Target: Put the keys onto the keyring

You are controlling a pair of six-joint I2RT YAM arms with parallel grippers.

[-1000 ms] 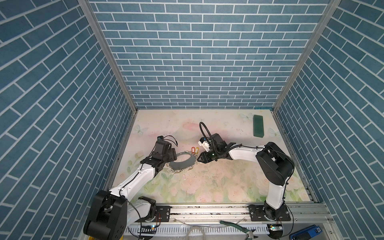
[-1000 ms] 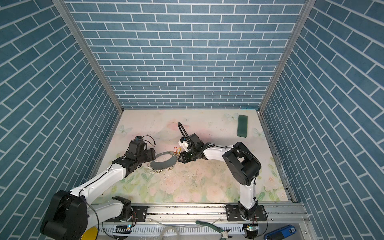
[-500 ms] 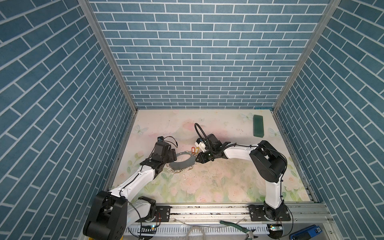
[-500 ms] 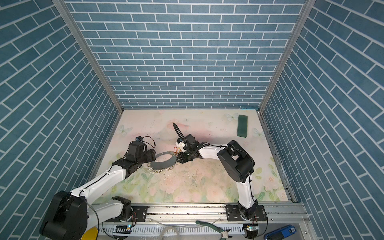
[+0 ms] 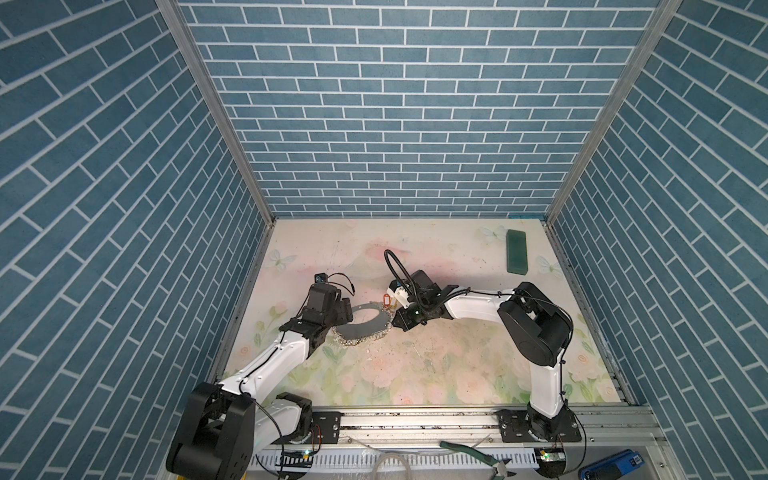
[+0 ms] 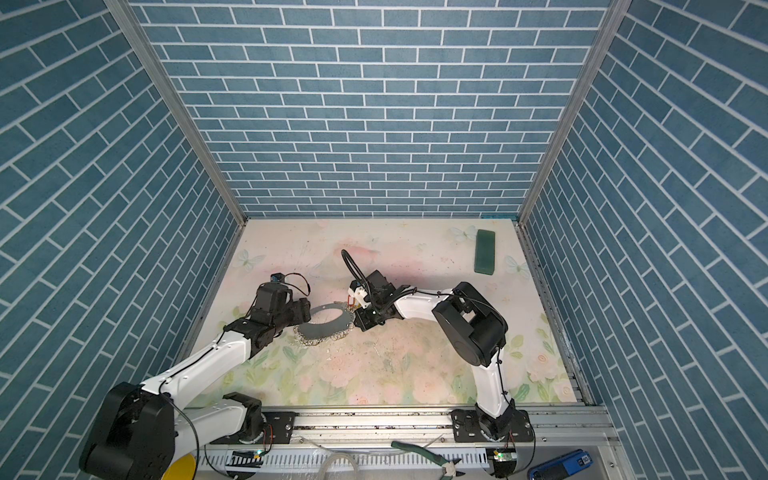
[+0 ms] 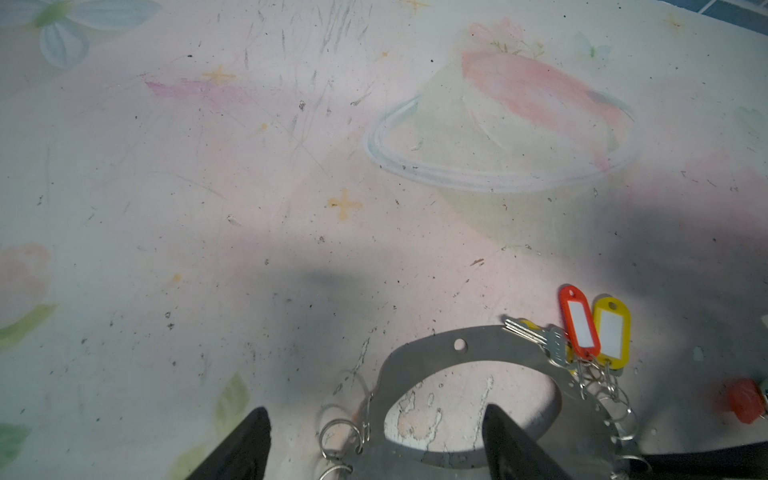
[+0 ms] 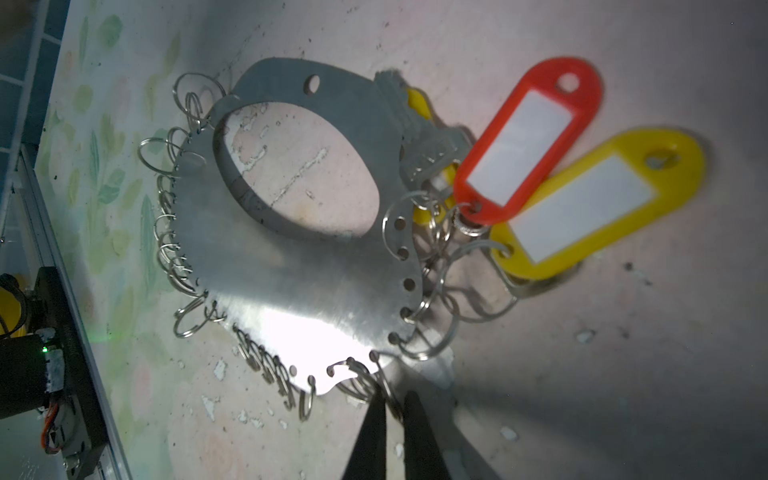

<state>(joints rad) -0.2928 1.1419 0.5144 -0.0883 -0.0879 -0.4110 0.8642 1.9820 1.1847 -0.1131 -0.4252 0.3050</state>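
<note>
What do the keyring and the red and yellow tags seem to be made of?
Keyring: probably sheet metal, brushed grey; it shows fine scratch lines and a bright glare. Red tag and yellow tag: probably moulded plastic, smooth and evenly coloured, each with a white insert, perhaps paper.

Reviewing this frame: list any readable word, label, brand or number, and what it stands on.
No text can be read anywhere.
Red tag: white insert blank.
Yellow tag: white insert blank.
Silver key: any stamping too blurred.
Blue device at the front edge: label too small.
</note>
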